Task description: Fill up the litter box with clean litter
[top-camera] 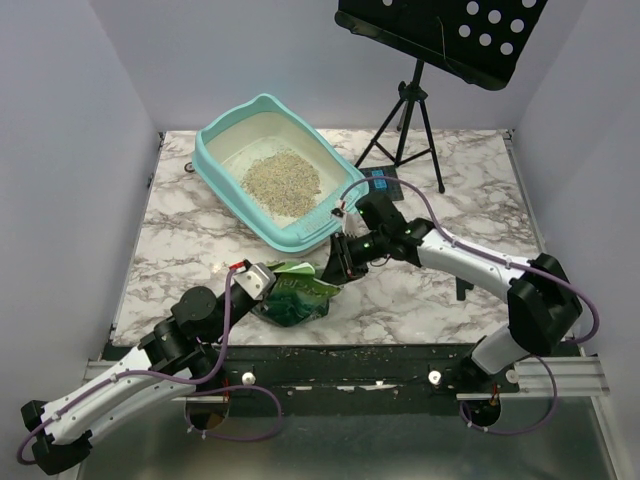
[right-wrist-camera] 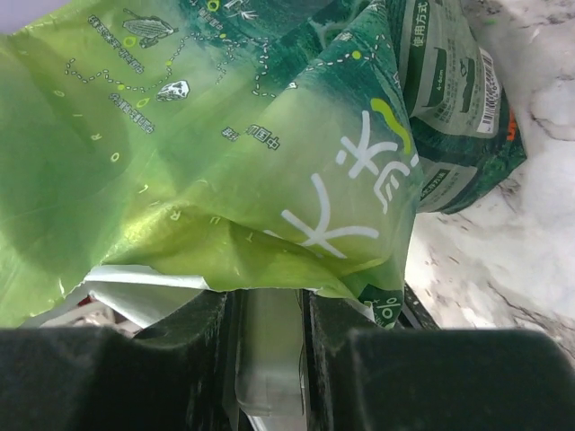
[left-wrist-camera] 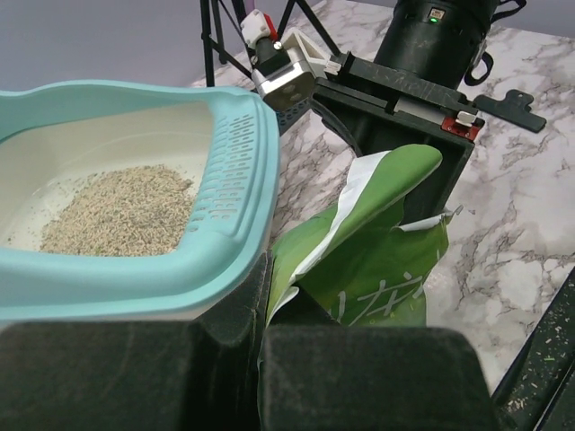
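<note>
At the lower left, the left claw (left-wrist-camera: 259, 352) was pinched nearly shut on the upper edge of a crumpled green bag (top-camera: 296, 297), with the foil caught between its dark pads. Just behind it, toward the middle of the marble tabletop (top-camera: 450, 300), sat the teal litter box (top-camera: 292, 233). A loose beige pile of litter (top-camera: 283, 183) lay in the middle of its cream floor, with much of that floor bare around it. The bag sagged low on the tabletop, just beside the slotted near corner of the box. To its right, the right claw (right-wrist-camera: 269, 328) was also closed down, on the pale, see-through handle of a scoop in the bag. A black music stand (top-camera: 440, 35) stood at the far right, well apart.

This looked like a pause in the filling step: some litter was in, and the left claw held the bag while the right held the scoop in it. Whether the bag held more could not be told. Adding more would need the right claw to bring litter over the rim with the scoop and tip it out, with the left claw holding the bag open and gripping firmly because the crinkly foil could slip.
</note>
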{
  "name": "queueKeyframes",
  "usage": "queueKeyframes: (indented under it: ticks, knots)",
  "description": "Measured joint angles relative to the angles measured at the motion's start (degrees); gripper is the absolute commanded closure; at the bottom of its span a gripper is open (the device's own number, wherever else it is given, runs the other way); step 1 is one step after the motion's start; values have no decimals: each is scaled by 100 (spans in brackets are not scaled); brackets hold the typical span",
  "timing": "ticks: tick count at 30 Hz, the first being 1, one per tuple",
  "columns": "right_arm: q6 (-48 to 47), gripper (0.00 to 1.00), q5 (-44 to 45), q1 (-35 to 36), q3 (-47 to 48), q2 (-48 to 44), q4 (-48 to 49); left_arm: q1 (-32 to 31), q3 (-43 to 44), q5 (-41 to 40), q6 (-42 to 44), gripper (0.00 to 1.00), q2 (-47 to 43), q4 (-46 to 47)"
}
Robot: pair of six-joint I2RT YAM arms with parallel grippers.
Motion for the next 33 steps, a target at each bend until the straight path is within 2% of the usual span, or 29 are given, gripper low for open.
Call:
queueKeyframes:
  ticks: [7,16,24,33]
  knots:
    - [1189,99,-192,4,-1054,-369,1753,0,0,59,-13,100,24,-17]
    - [2476,99,-284,4,-1827,-592,3628,7,0,22,-9,100,37,7]
    - [3171,99,-348,-190,-2317,-1014,4529,13,0,-24,15,100,44,48]
    - [3606,99,-542,-798,-3112,-1869,4957,13,0,-15,55,100,61,92]
